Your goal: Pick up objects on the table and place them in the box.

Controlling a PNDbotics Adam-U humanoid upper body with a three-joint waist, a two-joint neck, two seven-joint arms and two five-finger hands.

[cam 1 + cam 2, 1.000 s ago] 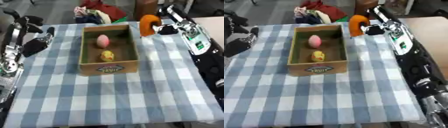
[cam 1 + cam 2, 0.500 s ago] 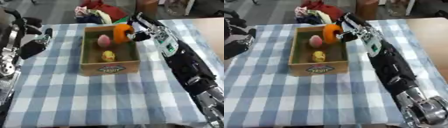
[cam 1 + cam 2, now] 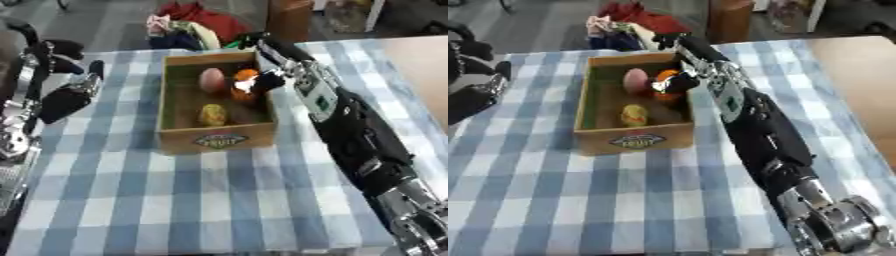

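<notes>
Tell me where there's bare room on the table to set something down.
The checked cloth in front of the box is bare, between the left hand and the right arm. Inside the box it is crowded: pink egg, yellow thing, and the right hand at an orange thing.

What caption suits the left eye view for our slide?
Right hand has released an orange object in the wooden box beside two others.

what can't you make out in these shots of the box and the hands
- Right hand: in both eye views its fingers blur into the orange object inside the box, so their shape cannot be told.
- Orange object: partly covered by that hand; its kind is unclear.
- Left hand: a dark blurred shape at the left of the left eye view, cut by the edge in the right eye view.
</notes>
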